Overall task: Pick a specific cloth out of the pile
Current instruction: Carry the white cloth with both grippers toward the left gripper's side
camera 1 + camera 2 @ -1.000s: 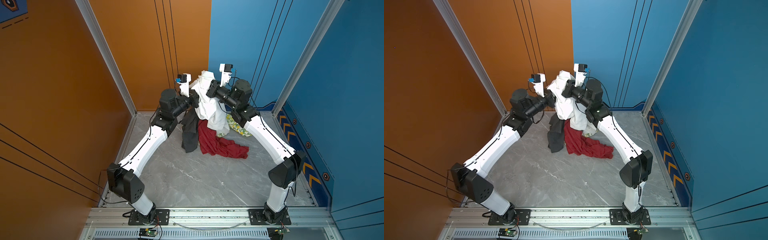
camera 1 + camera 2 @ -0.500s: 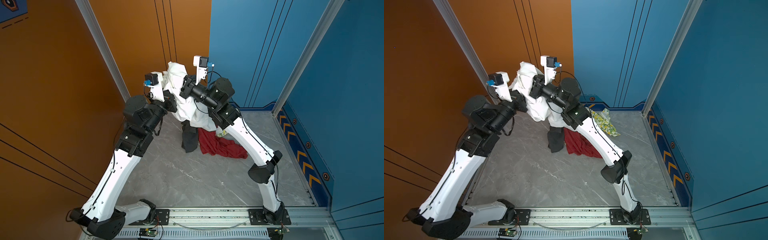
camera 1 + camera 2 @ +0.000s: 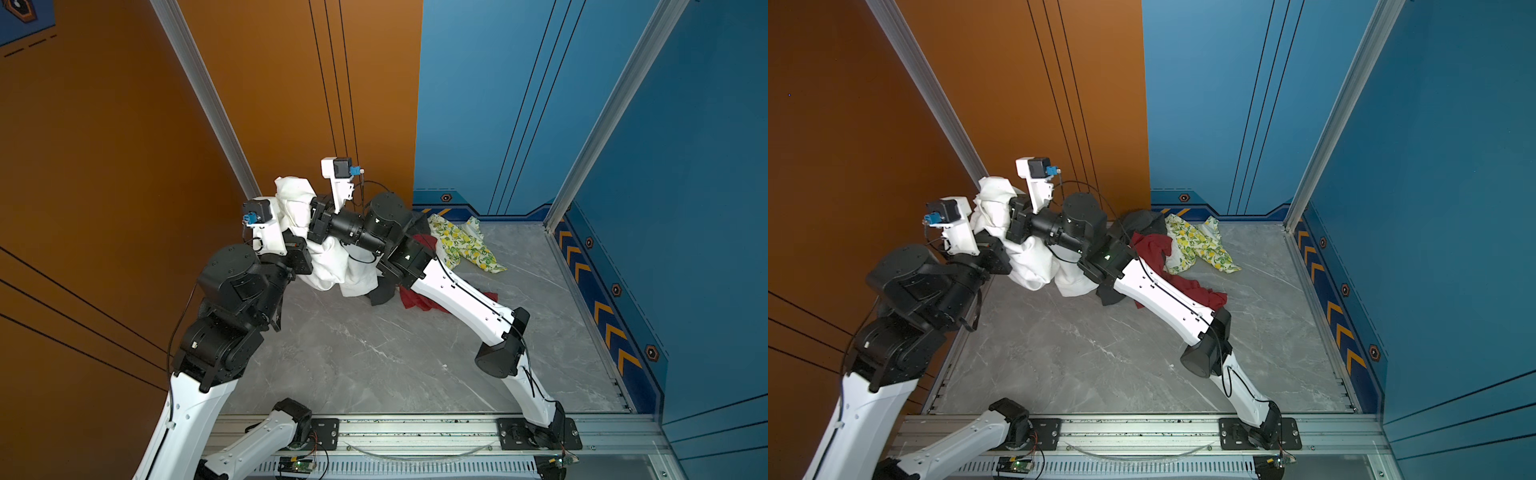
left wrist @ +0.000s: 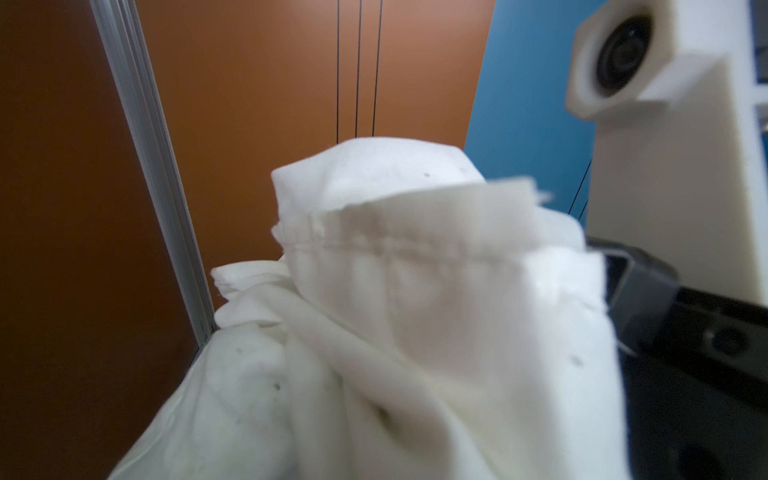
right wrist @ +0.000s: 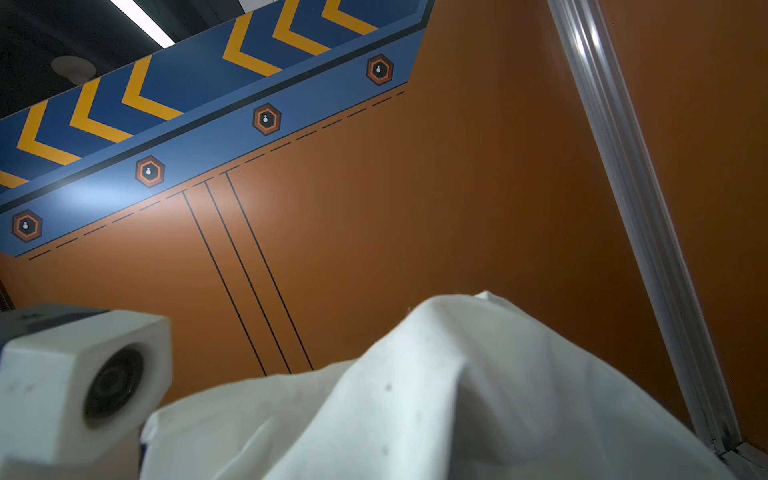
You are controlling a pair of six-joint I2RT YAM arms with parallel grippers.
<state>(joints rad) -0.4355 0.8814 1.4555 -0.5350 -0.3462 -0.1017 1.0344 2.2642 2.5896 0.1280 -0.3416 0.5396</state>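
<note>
Left wrist view: large, soft plain white cloth (image 4: 415, 316) bunched close to the lens, a stitched hem running across it. The gripper's fingers are buried in the folds and cannot be seen.

Right wrist view: same cloth (image 5: 457, 399) humped up before the orange wall panel (image 5: 415, 208).

Both top views: left gripper (image 3: 296, 239) and right gripper (image 3: 305, 210) meet at the far left, close to the orange wall. Each is clamped tight on the upper part of the cloth (image 3: 332, 262), tips hidden in fabric. The lower folds hang toward the grey marble-pattern floor (image 3: 374, 353); contact cannot be told.

The rest of the pile (image 3: 419, 301) lies to the right, far centre:
- crumpled dark grey piece (image 3: 1144, 220)
- red cloth (image 3: 1156, 251), partly under the right arm
- lemon-print cloth (image 3: 1198, 247), just beside the red one on its right and well apart from the white cloth
</note>
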